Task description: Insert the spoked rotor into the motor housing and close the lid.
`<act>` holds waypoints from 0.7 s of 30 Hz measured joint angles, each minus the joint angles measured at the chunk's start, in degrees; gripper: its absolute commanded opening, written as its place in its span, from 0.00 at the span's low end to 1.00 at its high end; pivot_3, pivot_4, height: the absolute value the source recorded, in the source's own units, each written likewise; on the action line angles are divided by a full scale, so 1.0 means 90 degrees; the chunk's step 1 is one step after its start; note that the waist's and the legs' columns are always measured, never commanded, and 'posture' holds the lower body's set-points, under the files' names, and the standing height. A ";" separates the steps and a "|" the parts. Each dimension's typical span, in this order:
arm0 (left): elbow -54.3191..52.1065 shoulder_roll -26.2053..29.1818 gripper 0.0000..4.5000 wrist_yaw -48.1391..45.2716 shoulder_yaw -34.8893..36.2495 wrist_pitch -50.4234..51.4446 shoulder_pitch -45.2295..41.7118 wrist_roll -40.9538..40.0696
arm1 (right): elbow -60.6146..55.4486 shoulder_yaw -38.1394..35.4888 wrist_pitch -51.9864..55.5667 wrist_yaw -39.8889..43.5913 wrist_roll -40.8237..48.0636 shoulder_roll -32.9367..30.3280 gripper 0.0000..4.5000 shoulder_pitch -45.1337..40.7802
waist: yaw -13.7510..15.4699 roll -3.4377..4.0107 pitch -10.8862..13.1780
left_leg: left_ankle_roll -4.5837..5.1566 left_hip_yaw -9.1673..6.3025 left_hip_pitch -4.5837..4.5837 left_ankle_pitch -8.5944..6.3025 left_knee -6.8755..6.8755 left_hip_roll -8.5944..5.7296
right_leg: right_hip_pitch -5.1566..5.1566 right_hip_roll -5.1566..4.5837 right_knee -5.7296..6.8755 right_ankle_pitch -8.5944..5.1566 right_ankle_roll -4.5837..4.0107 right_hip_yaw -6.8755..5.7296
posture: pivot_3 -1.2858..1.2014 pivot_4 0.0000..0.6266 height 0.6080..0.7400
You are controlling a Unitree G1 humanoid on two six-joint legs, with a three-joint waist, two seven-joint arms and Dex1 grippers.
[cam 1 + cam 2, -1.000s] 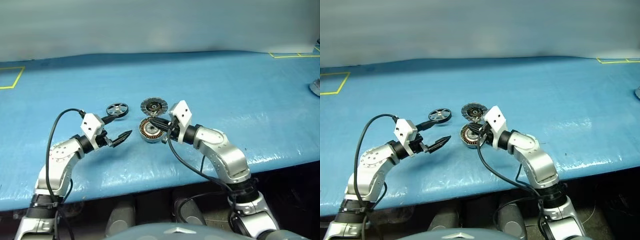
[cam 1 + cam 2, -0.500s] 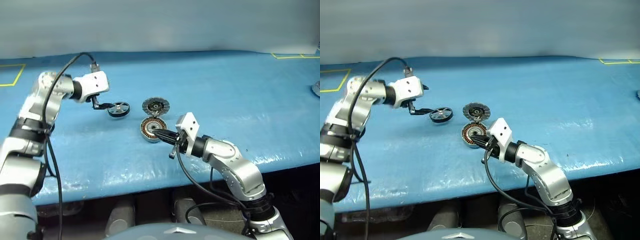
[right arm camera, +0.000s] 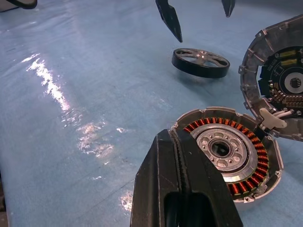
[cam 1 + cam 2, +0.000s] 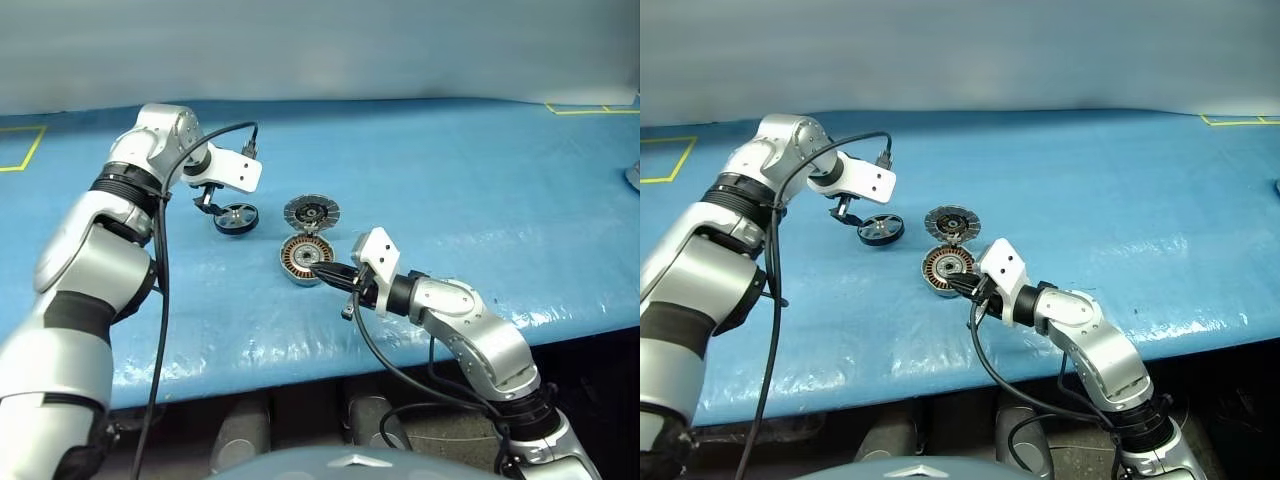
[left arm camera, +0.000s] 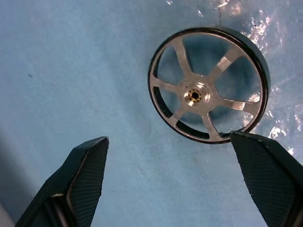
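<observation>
Left eye view: left gripper point(image 4: 207, 203) hangs above spoked rotor point(image 4: 235, 217) on blue table point(image 4: 480, 180) | left wrist view: jaws spread wide, empty, rotor off-centre toward one fingertip point(image 5: 265, 170), risk of rim-only pinch that flips it | right wrist view: right gripper point(image 3: 176, 142) closed, empty, beside motor housing point(image 3: 227, 158); lid point(image 3: 279, 90) open

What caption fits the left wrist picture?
Open left end effector poised above the wheel lying flat on the blue table.
</observation>
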 measured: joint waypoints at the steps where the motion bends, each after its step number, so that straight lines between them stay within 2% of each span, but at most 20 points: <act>1: 0.0105 -0.0068 1.00 0.0056 0.0000 -0.0044 -0.0002 0.0050 | -0.0008 0.0001 0.0005 -0.0040 0.0000 -0.0001 0.00 0.0015 | 0.0013 0.0000 0.0000 | 0.0000 0.0001 -0.0001 0.0000 0.0006 0.0000 | 0.0002 -0.0001 0.0000 0.0002 0.0004 0.0001 | 0.52 0.24 1.00; 12: 0.0567 -0.0451 1.00 0.0528 0.0022 -0.0237 0.0027 0.0123 | -0.0065 0.0004 0.0092 -0.0246 0.0032 0.0066 0.00 0.0072 | 0.0027 -0.0002 0.0001 | 0.0003 0.0000 -0.0006 -0.0002 0.0047 -0.0003 | 0.0013 -0.0001 0.0005 0.0016 0.0024 0.0003 | 0.52 0.24 1.00; 13: 0.0596 -0.0451 0.91 0.0553 0.0022 -0.0244 0.0028 0.0173 | -0.0066 0.0004 0.0104 -0.0252 0.0035 0.0068 0.00 0.0075 | 0.0026 -0.0002 0.0001 | 0.0003 0.0000 -0.0006 -0.0002 0.0047 -0.0003 | 0.0013 -0.0001 0.0006 0.0016 0.0024 0.0003 | 0.52 0.24 1.00; 16: 0.0664 -0.0451 0.73 0.0641 0.0023 -0.0254 0.0028 0.0232 | -0.0067 0.0004 0.0115 -0.0300 0.0055 0.0073 0.00 0.0075 | 0.0033 -0.0002 0.0001 | 0.0003 0.0000 -0.0007 -0.0002 0.0047 -0.0004 | 0.0013 -0.0001 0.0006 0.0016 0.0024 0.0004 | 0.52 0.24 1.00; 21: 0.0683 -0.0466 0.73 0.0569 0.0026 -0.0255 0.0034 0.0268 | -0.0067 0.0002 0.0116 -0.0375 0.0071 0.0104 0.00 0.0073 | 0.0034 -0.0002 0.0001 | 0.0004 0.0000 -0.0007 -0.0002 0.0048 -0.0004 | 0.0014 -0.0001 0.0006 0.0017 0.0023 0.0004 | 0.52 0.24 1.00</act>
